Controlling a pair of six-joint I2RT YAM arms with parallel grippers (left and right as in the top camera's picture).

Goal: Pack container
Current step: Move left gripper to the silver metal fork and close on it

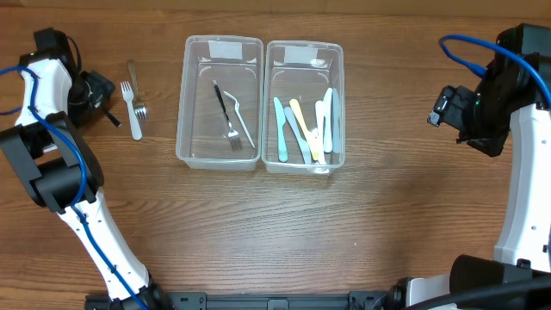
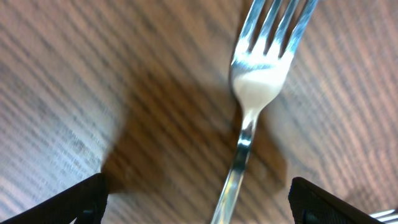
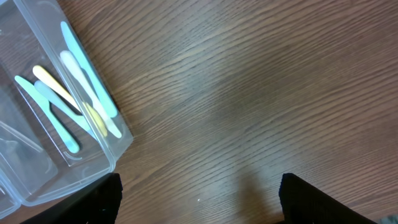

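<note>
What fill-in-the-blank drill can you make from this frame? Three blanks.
The pastel knives lie in the container nearer the ____ arm.
The left hand hovers over a metal ____ lying on the table.
The right hand is ____, with nothing between its fingers.
Missing: right; fork; open.

Overhead: looked straight down on the whole table [image 1: 387,224]. Left wrist: sat close above a metal fork [image 2: 249,93]. Right wrist: looked down from higher, sharing one clear container [image 3: 74,177] with overhead.
</note>
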